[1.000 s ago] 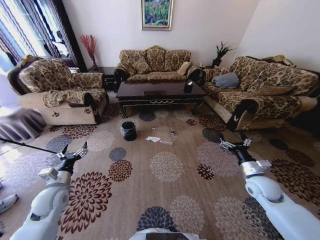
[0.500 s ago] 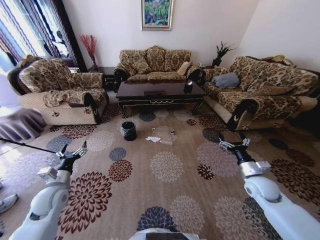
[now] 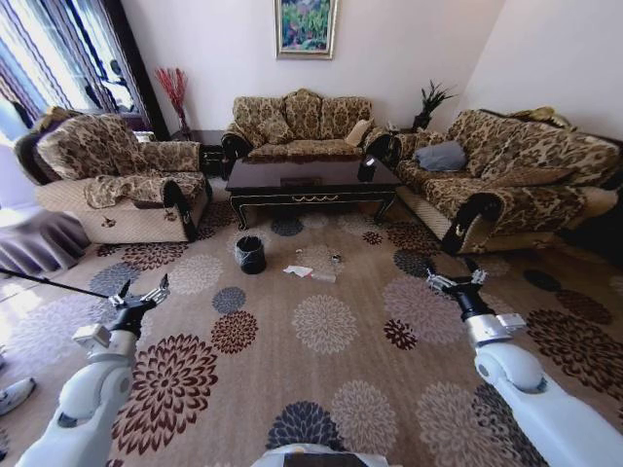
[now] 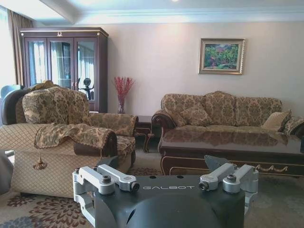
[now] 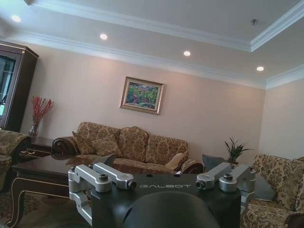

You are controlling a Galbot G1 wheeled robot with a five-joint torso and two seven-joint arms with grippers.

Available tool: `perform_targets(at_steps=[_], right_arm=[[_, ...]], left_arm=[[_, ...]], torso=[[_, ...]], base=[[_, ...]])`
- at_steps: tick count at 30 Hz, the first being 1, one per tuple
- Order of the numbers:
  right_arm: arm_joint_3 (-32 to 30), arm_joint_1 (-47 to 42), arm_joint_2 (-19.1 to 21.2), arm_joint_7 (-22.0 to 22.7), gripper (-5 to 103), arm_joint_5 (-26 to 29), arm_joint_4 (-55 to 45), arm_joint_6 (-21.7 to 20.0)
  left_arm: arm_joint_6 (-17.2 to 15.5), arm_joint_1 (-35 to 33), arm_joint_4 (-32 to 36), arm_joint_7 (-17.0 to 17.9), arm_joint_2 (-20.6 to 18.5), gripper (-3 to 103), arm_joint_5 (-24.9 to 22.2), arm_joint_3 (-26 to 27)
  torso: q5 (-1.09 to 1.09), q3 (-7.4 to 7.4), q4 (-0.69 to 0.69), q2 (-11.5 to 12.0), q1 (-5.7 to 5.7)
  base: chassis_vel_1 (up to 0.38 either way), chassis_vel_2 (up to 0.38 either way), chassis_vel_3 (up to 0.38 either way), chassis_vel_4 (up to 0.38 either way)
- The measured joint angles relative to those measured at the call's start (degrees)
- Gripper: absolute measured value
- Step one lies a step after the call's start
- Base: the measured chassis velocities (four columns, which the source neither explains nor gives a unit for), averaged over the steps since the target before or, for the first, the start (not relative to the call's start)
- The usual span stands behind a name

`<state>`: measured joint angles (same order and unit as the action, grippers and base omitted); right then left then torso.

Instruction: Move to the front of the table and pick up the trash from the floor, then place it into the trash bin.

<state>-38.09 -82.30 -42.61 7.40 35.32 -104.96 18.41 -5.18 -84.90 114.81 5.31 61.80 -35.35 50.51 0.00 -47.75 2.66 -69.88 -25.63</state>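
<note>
While both arms stretch out high above the floor [image 3: 321, 370], left gripper [image 3: 138, 297] and right gripper [image 3: 456, 282] are spread wide, holding nothing. Trash [image 3: 299, 271] sits beside the trash bin [image 3: 250, 254], just before the table [image 3: 310, 181]; there's maybe a bottle too.

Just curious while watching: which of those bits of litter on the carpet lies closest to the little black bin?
The white crumpled paper, just beside the trash bin; the bottle and the small dark scrap lie farther off.

Home living room: sofas [image 3: 302, 122], framed painting [image 3: 305, 26]
</note>
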Motion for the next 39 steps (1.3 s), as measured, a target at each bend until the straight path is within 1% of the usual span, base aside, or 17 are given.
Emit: perform_targets(at_steps=[2, 7, 16, 17, 20, 21, 24, 25, 33, 35, 38, 39], right_arm=[[0.1, 0.1, 0.0, 0.1, 100, 0.1, 0.0, 0.0], [0.5, 0.3, -0.2, 0.5, 100, 0.2, 0.3, -0.1], [0.7, 0.9, -0.4, 0.9, 100, 0.6, 0.7, 0.1], [0.7, 0.9, -0.4, 0.9, 100, 0.6, 0.7, 0.1], [0.7, 1.0, -0.4, 1.0, 100, 0.7, 0.7, 0.3], [0.7, 1.0, -0.4, 1.0, 100, 0.7, 0.7, 0.3], [0.7, 1.0, -0.5, 1.0, 100, 0.7, 0.8, 0.5], [0.7, 1.0, -0.5, 1.0, 100, 0.7, 0.8, 0.5], [0.9, 1.1, -0.8, 0.9, 100, 0.6, 1.0, 0.6], [1.0, 1.1, -0.8, 0.9, 100, 0.6, 1.0, 0.6], [1.0, 1.1, -0.8, 0.9, 100, 0.5, 1.1, 0.6], [1.0, 1.1, -0.8, 0.9, 100, 0.5, 1.1, 0.6]], left_arm=[[-0.1, 0.0, 0.0, 0.0, 0.0, 100, 0.0, 0.0], [0.1, 0.3, -0.2, 0.0, 0.2, 100, 0.0, -0.4], [0.4, 0.9, -0.8, -0.1, 0.3, 100, 0.0, -0.9], [0.4, 0.9, -0.8, -0.1, 0.3, 100, 0.0, -0.9], [0.5, 1.0, -1.0, -0.1, 0.3, 100, 0.0, -0.9], [0.5, 1.0, -1.0, -0.1, 0.3, 100, 0.0, -0.9], [0.5, 1.1, -1.2, -0.1, 0.3, 100, 0.0, -1.0], [0.5, 1.1, -1.2, -0.1, 0.3, 100, 0.0, -1.0], [0.6, 1.1, -1.3, -0.2, 0.1, 100, 0.0, -0.9], [0.6, 1.1, -1.3, -0.2, 0.1, 100, 0.0, -0.9], [0.6, 1.1, -1.3, -0.3, 0.2, 100, 0.0, -0.9], [0.6, 1.1, -1.3, -0.3, 0.2, 100, 0.0, -0.9]], torso=[[0.00, 0.04, 0.00, 0.1, 0.03], [0.00, 0.67, 0.00, 1.2, 0.55], [0.00, 2.35, 0.01, 4.4, 2.06], [0.00, 2.35, 0.01, 4.4, 2.06], [0.00, 3.06, 0.01, 5.7, 2.65], [0.00, 3.06, 0.01, 5.7, 2.65], [0.00, 3.72, 0.01, 6.9, 3.18], [0.00, 3.72, 0.01, 6.9, 3.18], [0.00, 5.31, 0.01, 9.7, 4.39], [0.00, 5.44, 0.01, 9.9, 4.48], [0.00, 6.13, 0.00, 11.2, 5.01], [0.00, 6.13, 0.00, 11.2, 5.01]], base=[[0.000, 0.000, 0.000, 0.000], [0.000, 0.000, 0.000, 0.000], [0.000, 0.000, 0.000, 0.000], [0.000, 0.000, 0.000, 0.000], [0.000, 0.000, 0.000, 0.000], [0.000, 0.000, 0.000, 0.000], [0.000, 0.000, 0.000, 0.000], [0.000, 0.000, 0.000, 0.000], [0.000, 0.000, 0.000, 0.000], [0.000, 0.000, 0.000, 0.000], [0.000, 0.000, 0.000, 0.000], [0.000, 0.000, 0.000, 0.000]])
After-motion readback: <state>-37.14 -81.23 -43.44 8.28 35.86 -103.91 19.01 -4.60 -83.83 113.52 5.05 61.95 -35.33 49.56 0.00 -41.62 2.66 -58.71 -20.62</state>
